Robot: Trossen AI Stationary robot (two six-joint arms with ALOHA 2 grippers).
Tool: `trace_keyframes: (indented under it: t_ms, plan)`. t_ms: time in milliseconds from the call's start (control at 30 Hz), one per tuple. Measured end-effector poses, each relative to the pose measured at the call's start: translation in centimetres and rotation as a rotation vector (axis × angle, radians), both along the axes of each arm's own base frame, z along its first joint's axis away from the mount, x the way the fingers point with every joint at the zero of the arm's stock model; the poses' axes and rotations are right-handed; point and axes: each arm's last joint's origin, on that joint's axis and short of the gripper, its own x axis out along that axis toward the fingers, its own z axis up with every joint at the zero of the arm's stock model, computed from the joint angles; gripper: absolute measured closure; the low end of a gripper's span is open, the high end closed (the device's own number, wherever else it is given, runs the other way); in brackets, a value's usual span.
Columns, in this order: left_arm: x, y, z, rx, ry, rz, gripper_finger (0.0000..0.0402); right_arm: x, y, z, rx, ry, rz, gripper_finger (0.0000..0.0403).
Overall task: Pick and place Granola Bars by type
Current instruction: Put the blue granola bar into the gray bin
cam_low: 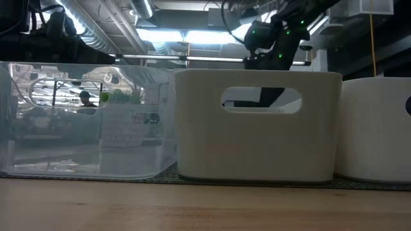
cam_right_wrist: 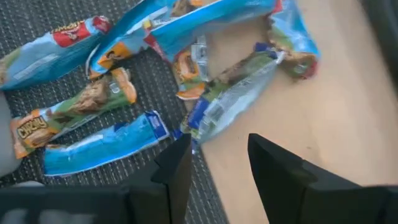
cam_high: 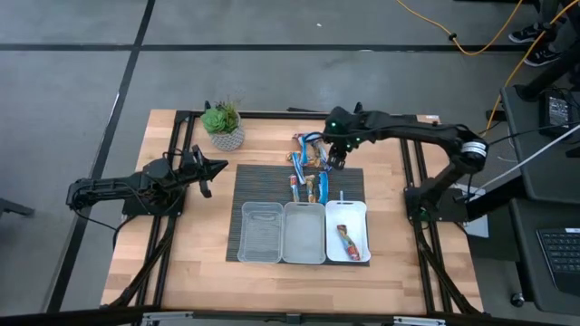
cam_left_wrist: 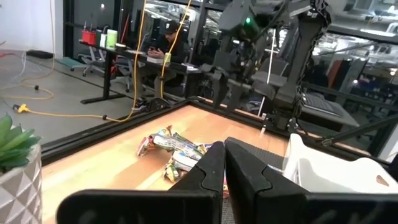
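Note:
The granola bars lie in a loose heap at the far edge of a dark mat, partly on bare wood. In the right wrist view I see blue wrappers, an orange-and-green one and a silvery-green one. One red-orange bar lies in the right-hand tray. My right gripper is open and hovers just above the heap's right side. My left gripper is shut and waits over the table's left part, pointing at the heap.
Three trays stand side by side on the mat's near half: a clear one and two white ones. They fill the low view. A potted plant stands at the far edge, left of the heap. A person sits beyond the table.

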Motion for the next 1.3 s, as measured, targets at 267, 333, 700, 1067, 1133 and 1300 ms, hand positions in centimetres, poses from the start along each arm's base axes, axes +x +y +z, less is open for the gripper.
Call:
trace_keyframes:
  t_ms: [267, 333, 700, 1067, 1133, 1300]
  plan:
    - [0.0, 0.0, 0.0, -0.020, -0.008, -0.001, 0.0395, 1.3, -0.5, -2.3, 0.072, 0.000, 0.019, 0.0156]
    - [0.0, 0.0, 0.0, -0.019, -0.008, -0.001, 0.0395, 1.6, -0.7, -3.0, 0.059, 0.017, -0.012, 0.0129]
    - [0.0, 0.0, 0.0, -0.018, -0.008, 0.002, 0.0396, 2.5, -1.8, -7.0, 0.077, 0.116, -0.118, 0.0091]
    - [0.0, 0.0, 0.0, -0.024, -0.010, 0.008, 0.0396, 3.0, -2.0, -9.0, 0.082, 0.152, -0.101, 0.0102]
    - [0.0, 0.0, 0.0, -0.024, -0.011, 0.009, 0.0396, 3.0, -2.0, -9.0, 0.082, 0.153, -0.101, 0.0120]
    - [0.0, 0.0, 0.0, -0.024, -0.011, 0.010, 0.0396, 3.0, -2.0, -9.0, 0.082, 0.154, -0.101, 0.0188]
